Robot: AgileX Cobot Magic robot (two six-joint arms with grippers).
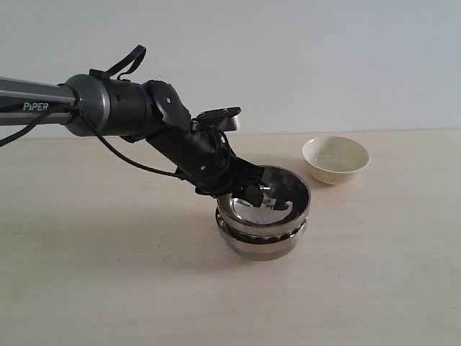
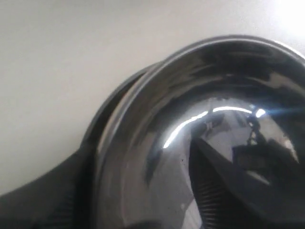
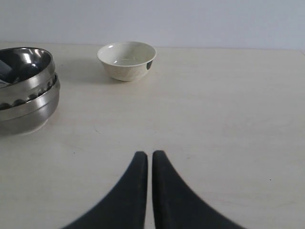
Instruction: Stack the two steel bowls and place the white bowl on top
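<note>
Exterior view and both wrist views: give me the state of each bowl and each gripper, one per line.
Upper steel bowl: nested in the lower one, slightly tilted.
Lower steel bowl: upright on the table.
White bowl: upright, empty, apart from the stack.
Left gripper: open, straddling the upper bowl's rim.
Right gripper: shut, holding nothing.

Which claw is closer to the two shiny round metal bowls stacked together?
Left. The left claw is right at the rim of the top shiny round steel bowl; the right claw sits apart over the bare table.
</note>
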